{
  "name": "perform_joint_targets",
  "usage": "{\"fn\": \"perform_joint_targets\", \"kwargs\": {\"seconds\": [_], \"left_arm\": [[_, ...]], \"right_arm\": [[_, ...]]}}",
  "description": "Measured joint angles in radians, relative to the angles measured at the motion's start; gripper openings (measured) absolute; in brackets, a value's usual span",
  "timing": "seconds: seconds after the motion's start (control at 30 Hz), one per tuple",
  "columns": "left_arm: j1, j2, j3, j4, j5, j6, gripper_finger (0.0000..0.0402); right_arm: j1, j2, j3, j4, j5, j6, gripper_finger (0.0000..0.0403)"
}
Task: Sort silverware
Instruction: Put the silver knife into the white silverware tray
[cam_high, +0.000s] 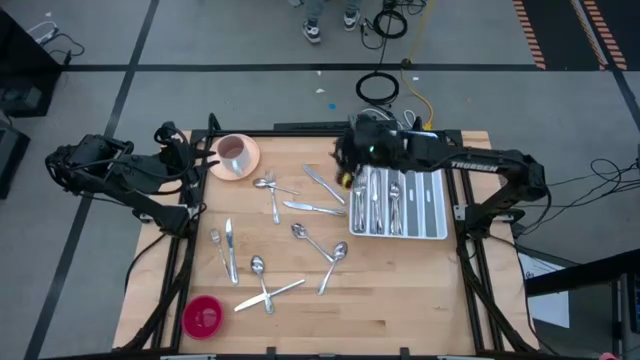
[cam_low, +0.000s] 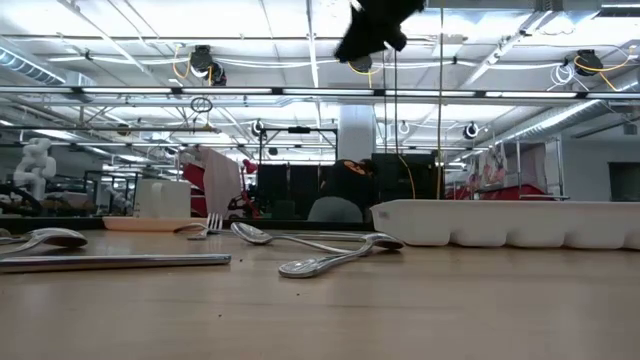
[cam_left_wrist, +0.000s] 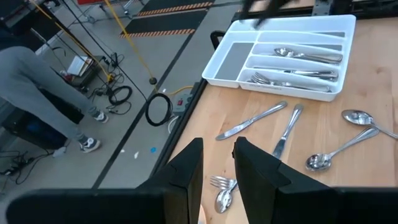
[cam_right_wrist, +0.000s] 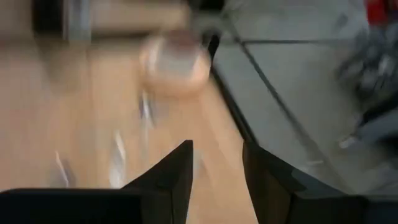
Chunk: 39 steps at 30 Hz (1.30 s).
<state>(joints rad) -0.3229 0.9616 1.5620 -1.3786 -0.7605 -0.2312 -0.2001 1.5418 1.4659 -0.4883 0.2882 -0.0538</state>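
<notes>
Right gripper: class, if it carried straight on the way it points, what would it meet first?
Probably the pink cup: the right gripper, fingers apart and empty, points at it over bare table; depth is unclear.

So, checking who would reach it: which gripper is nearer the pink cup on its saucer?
Left. The left gripper sits just beside the pink cup; the right gripper hovers by the white tray.
</notes>
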Motion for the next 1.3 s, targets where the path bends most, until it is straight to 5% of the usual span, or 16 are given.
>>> {"fn": "perform_joint_targets", "kwargs": {"seconds": [0.1,0.27,0.7,1.07,1.3], "left_arm": [[0.0,0.0,0.0,0.0,0.0,-0.011,0.0096],[0.0,0.0,0.0,0.003,0.0,-0.036,0.0096],[0.0,0.0,0.0,0.001,0.001,-0.123,0.0096],[0.0,0.0,0.0,0.0,0.023,-0.129,0.0096],[0.0,0.0,0.0,-0.001,0.023,-0.129,0.0096]], "right_arm": [[-0.018,0.024,0.02,0.124,0.007,0.237,0.013],[-0.018,0.16,0.04,0.295,0.026,0.315,0.013],[-0.07,0.602,0.401,-0.38,-0.01,0.367,0.014],[-0.082,0.72,0.417,-0.459,-0.194,0.393,0.022],[-0.099,0.734,0.417,-0.47,-0.213,0.385,0.0233]]}}
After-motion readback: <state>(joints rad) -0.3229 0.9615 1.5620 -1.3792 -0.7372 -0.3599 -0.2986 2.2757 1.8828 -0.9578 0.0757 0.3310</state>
